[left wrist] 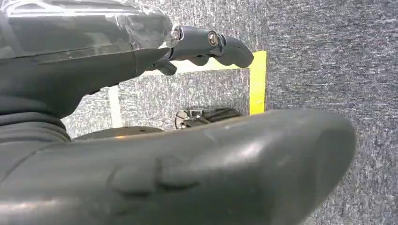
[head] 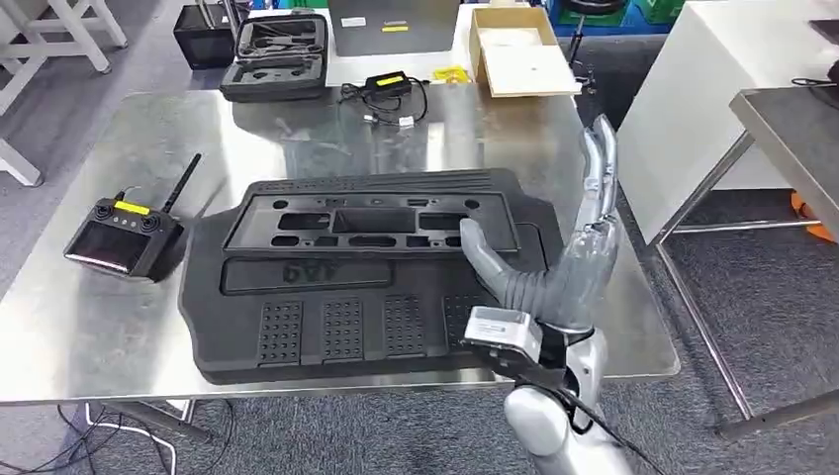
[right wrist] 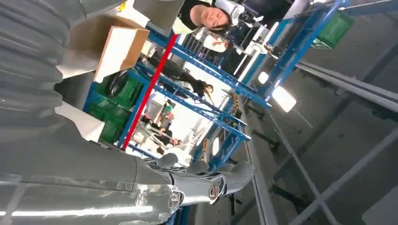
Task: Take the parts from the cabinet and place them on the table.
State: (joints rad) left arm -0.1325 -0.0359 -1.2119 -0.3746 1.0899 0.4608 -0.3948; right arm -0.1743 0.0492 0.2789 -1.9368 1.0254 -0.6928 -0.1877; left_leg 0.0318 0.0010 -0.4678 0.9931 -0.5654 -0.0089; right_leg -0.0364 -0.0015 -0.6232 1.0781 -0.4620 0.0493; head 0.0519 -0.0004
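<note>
Resting flat on the worktop point(head: 119, 327), black panel point(head: 366, 282) lies just inside the near edge; right hand point(head: 569, 262), released beside it, could nudge it off.

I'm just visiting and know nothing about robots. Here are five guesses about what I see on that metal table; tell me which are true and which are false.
1. A big black moulded part lies flat on the steel table. True.
2. The robot's right hand is clenched tight around that part. False: its fingers are stretched out and apart, raised over the part's right end, holding nothing.
3. A handheld controller with an antenna sits to the left of the part. True.
4. The open black case at the far side rests on top of the part. False: it stands well apart, at the table's far edge.
5. The left hand hovers over the table. False: its wrist view shows grey carpet and a yellow floor line.
</note>
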